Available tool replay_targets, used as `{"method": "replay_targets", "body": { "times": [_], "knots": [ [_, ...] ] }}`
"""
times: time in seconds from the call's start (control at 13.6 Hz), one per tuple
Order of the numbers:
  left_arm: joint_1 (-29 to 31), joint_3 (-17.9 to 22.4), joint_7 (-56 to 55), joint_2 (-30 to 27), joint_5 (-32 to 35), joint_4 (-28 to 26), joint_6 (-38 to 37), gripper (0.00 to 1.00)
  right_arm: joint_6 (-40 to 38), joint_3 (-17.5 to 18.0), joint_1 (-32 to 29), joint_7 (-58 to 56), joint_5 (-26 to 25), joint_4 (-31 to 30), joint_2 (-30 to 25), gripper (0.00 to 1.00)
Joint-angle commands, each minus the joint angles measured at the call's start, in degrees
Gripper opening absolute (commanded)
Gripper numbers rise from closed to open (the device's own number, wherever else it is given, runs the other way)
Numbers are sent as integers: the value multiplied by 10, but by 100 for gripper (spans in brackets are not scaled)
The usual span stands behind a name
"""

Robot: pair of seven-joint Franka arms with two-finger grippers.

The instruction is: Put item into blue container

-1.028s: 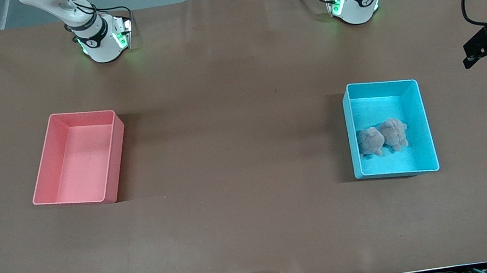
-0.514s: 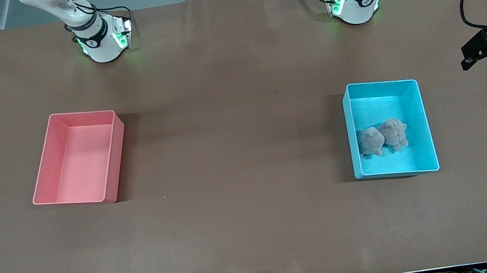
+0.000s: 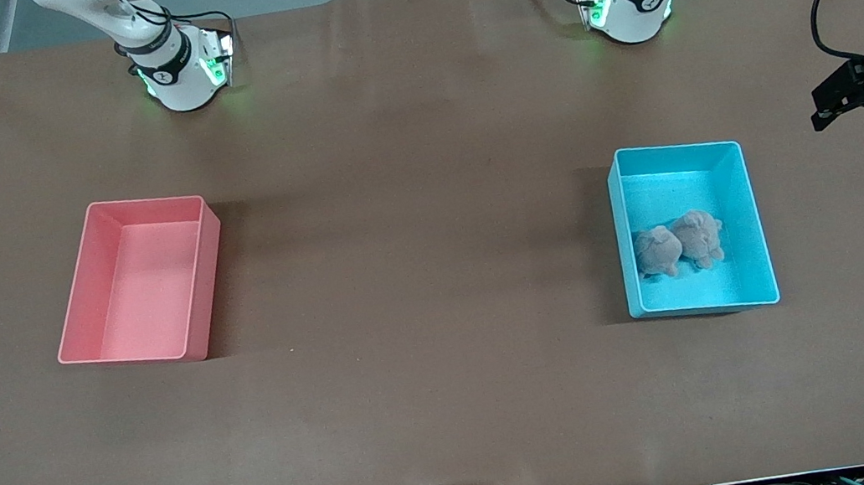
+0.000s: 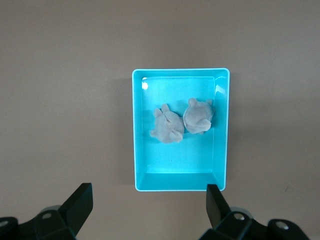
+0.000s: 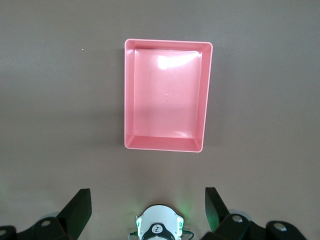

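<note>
Left hand (image 4: 150, 212) has drifted slightly down the front view's right edge, fingers spread wide, empty. Two plush toys (image 3: 679, 243) lie in the blue container (image 3: 760, 230), centre-right: task looks finished. Right hand (image 5: 145, 212) wide, waiting high over the pink bin (image 5: 165, 144).

The blue container (image 3: 760, 230), a cyan rectangular open-top bin with smooth walls and rounded corners, is sitting upright on the desk toward the left arm's end. Two small grey-brown plush toys (image 3: 678, 243) are lying inside it, touching side by side on its floor, roughly mid-length and nearer one long wall. From the left wrist view the container (image 4: 136, 150) is showing its whole rim, with both plush toys (image 4: 182, 121) in it.
</note>
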Motion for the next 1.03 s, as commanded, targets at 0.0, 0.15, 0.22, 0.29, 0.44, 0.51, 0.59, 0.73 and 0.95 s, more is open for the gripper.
{"method": "replay_targets", "body": {
  "times": [0.0, 0.15, 0.22, 0.29, 0.44, 0.51, 0.59, 0.73, 0.95],
  "knots": [
    [-61, 64, 9, 2, 0, 10, -6, 100, 11, 7, 3, 3, 2, -9, -13, 100],
    [-122, 125, 9, 2, -1, 10, -6, 100, 12, 7, 3, 3, 1, -9, -13, 100],
    [-141, 142, 9, 2, -1, 10, -6, 100, 12, 7, 3, 3, 1, -9, -13, 100],
    [-160, 160, 9, 2, -1, 10, -6, 100, 12, 8, 3, 3, 1, -9, -13, 100],
    [-172, 172, 9, 2, 0, 11, -6, 100, 17, 7, 3, 3, 1, -9, -13, 100],
    [-170, 172, 9, 2, 0, 12, -6, 100, 17, 8, 3, 3, 1, -9, -13, 100],
    [-169, 172, 9, 2, 0, 12, -6, 100, 17, 8, 3, 3, 1, -9, -13, 100],
    [-169, 172, 9, 2, 0, 11, -6, 100, 17, 8, 3, 4, 4, -12, -14, 100],
    [-169, 170, 9, 1, -1, 12, -4, 100, 13, 8, 3, 4, 6, -13, -16, 100]
  ]
}}
